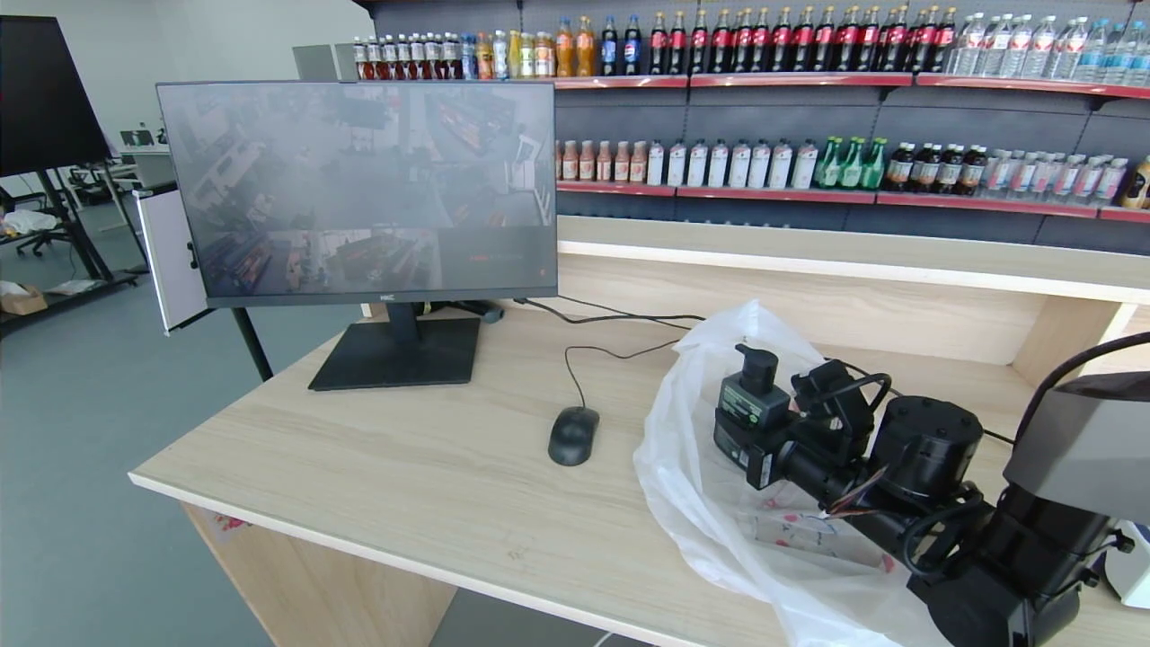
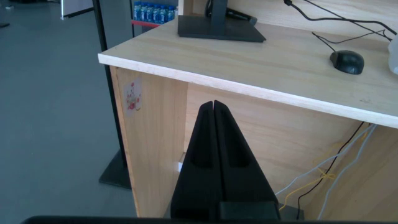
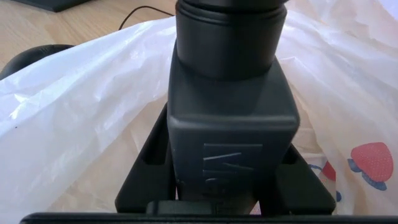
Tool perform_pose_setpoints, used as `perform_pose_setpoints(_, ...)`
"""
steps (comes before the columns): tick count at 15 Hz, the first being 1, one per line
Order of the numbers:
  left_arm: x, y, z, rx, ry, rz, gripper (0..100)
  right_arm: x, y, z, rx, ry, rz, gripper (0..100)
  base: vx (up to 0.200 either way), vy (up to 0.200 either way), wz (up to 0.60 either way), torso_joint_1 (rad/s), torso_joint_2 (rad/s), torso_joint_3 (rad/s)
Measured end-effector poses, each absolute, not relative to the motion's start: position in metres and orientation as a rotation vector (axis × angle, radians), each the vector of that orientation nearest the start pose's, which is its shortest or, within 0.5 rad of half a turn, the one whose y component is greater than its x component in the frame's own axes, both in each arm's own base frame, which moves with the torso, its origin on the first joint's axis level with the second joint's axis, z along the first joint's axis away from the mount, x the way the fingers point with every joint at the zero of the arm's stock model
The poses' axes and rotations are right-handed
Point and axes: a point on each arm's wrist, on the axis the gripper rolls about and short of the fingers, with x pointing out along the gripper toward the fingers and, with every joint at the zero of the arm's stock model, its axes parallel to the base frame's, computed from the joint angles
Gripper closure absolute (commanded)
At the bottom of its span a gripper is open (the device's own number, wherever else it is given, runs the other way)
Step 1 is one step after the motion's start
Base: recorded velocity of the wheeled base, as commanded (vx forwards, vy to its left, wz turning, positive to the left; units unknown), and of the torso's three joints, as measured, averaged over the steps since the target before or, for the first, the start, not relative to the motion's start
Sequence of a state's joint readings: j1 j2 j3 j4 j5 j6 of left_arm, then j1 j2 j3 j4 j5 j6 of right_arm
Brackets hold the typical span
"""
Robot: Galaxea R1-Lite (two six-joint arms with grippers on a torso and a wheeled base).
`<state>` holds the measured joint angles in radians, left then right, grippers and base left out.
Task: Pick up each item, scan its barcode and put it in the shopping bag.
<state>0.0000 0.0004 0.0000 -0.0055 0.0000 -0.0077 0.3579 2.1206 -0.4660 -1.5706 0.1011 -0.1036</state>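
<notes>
My right gripper [image 1: 774, 442] is shut on a dark square bottle [image 1: 751, 402] with a green label and a black round cap. It holds the bottle upright inside the white plastic shopping bag [image 1: 687, 476], which lies at the right of the wooden desk [image 1: 377, 476]. In the right wrist view the bottle [image 3: 231, 106] sits between the fingers of the gripper [image 3: 231, 158], with the bag [image 3: 74, 112] spread beneath. A pack with strawberry print [image 1: 809, 532] shows through the bag. My left gripper [image 2: 214, 109] is shut and empty in front of the desk.
A monitor [image 1: 359, 189] stands at the back left of the desk, and a black mouse [image 1: 573, 435] with its cable lies just left of the bag. A raised wooden counter and shelves of drink bottles [image 1: 809, 162] run behind. A white object [image 1: 1132, 562] sits at the far right.
</notes>
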Motion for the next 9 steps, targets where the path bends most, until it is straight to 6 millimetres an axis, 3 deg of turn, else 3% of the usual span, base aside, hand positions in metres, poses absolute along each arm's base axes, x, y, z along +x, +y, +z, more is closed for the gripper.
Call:
perform_pose_setpoints(1,-0.0228,0.0000,0.0761,-0.008,-0.005,0.000,100,0.2967,0.1134,0.0660,-0.113,0.067,0.463,100,0.000,0.000,0.00,0.000,0.00,0.000)
perform_pose_setpoints(2,-0.0228,0.0000,0.0761,-0.007,-0.005,0.000,100,0.2949,0.1121,0.0651,-0.115,0.077,0.462,0,0.000,0.000,0.00,0.000,0.00,0.000)
perform_pose_setpoints(9,-0.0228,0.0000,0.0761,-0.008,-0.005,0.000,100,0.2943,0.1073,0.0721,-0.094,0.060,0.446,0,0.000,0.000,0.00,0.000,0.00,0.000)
